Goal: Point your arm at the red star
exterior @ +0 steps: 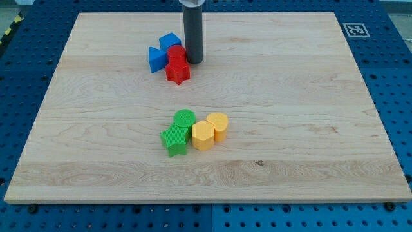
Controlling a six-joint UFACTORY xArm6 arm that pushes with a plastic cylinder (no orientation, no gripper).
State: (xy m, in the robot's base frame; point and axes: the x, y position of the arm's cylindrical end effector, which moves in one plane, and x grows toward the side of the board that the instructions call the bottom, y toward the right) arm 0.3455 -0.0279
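Note:
The red star (pixel 177 71) lies on the wooden board (pixel 290 96) toward the view's upper left. A red round block (pixel 176 53) touches it from above. Two blue blocks, one (pixel 170 42) at the top and one (pixel 156 59) at the left, press against the red pair. My tip (pixel 194 61) rests on the board just right of the red round block and just above-right of the red star, very close to both.
A green round block (pixel 185 119) and a green star (pixel 174 140) sit lower in the middle, touching two yellow blocks (pixel 203 135) (pixel 218 124) on their right. A marker tag (pixel 355 29) is at the board's top right corner.

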